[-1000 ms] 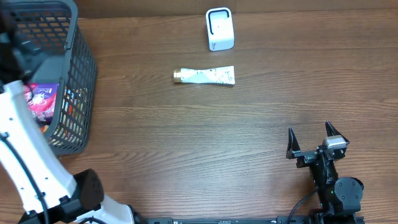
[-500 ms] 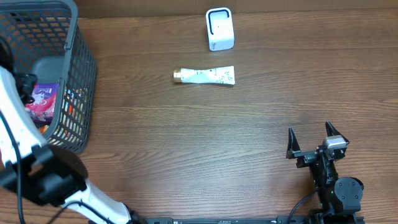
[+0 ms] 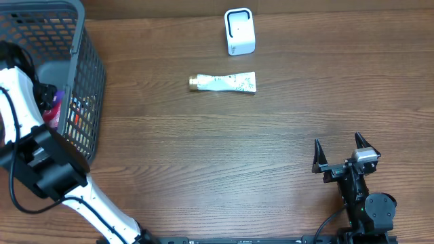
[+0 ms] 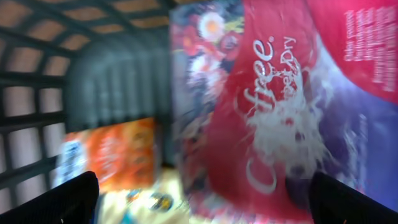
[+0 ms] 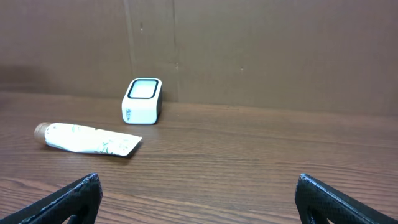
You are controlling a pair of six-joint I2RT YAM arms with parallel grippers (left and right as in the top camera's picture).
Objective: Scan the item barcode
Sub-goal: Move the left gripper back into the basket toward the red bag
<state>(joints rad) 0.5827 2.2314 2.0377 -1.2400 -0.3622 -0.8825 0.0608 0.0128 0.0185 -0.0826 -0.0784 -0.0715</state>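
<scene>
My left gripper (image 4: 208, 199), jaws wide and empty, hovers inside the dark grey plastic mesh basket (image 3: 91, 81) over a glossy red-and-purple packet (image 4: 280, 124) (the view is blurred). This looks like the picking step: next I should close on the packet, then carry it to the small white box scanner (image 3: 239, 31). My right gripper (image 3: 342, 154) rests open.

a dark brown wood-grain surface (image 3: 203, 149) fills the overhead view, evenly lit with a faint sheen. along the surface's far edge stands a plain brown wall (image 5: 249, 56) of flat panels, with 2 vertical seams showing in it.
</scene>
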